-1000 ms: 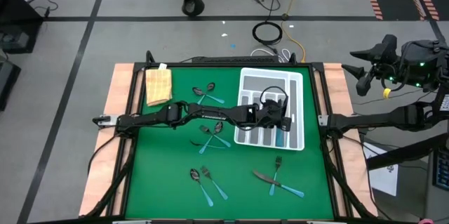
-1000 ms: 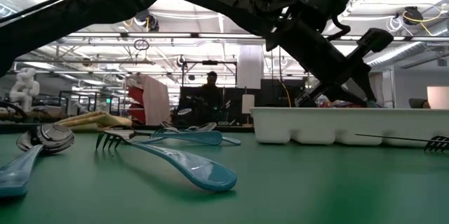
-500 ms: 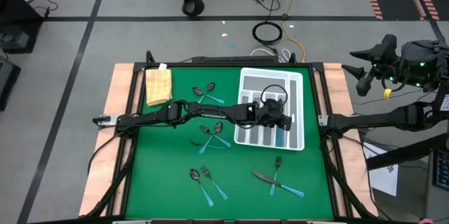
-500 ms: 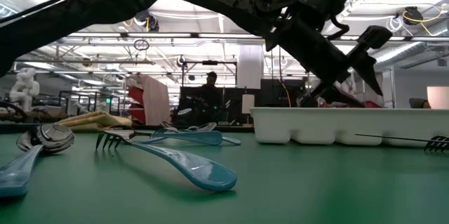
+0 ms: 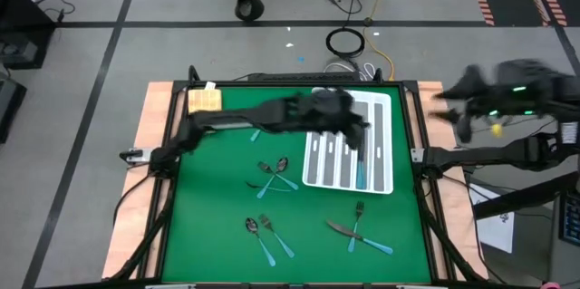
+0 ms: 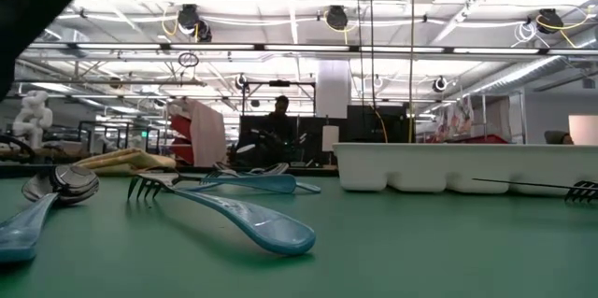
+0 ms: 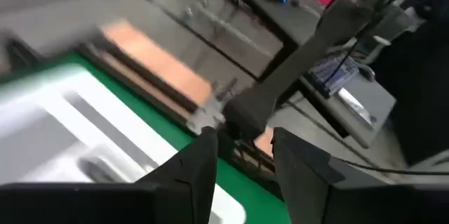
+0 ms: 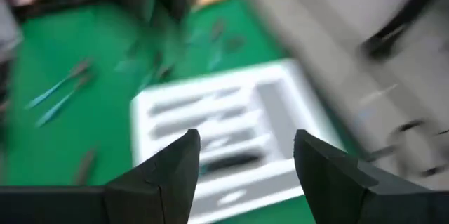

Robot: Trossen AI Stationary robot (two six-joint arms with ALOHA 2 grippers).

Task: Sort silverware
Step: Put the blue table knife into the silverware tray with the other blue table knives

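Silverware with teal handles lies in groups on the green table: a crossed fork and spoon (image 5: 272,174), two spoons (image 5: 268,233), and a fork and knife (image 5: 356,226). One more piece lies in the white tray (image 5: 381,112), with a teal handle (image 5: 360,177). In the low view a fork and spoon (image 6: 229,212) lie close by. My left gripper (image 5: 362,142) hangs open and empty above the tray's far half. It also shows open in its wrist view (image 7: 242,159). My right gripper (image 5: 449,108) is open (image 8: 245,162), its fingers above the table's wooden right edge.
A folded yellow cloth (image 5: 205,101) lies at the table's far left corner. The table's wooden rim (image 5: 159,90) frames the green mat. Cables (image 5: 346,43) lie on the floor beyond the far edge. A person (image 6: 280,111) stands far behind in the room.
My left gripper has risen quickly out of the tray's near part, moved toward the far edge, and left the low view. My right arm has started moving beside the table and shows blurred. The silverware on the table has stayed put.
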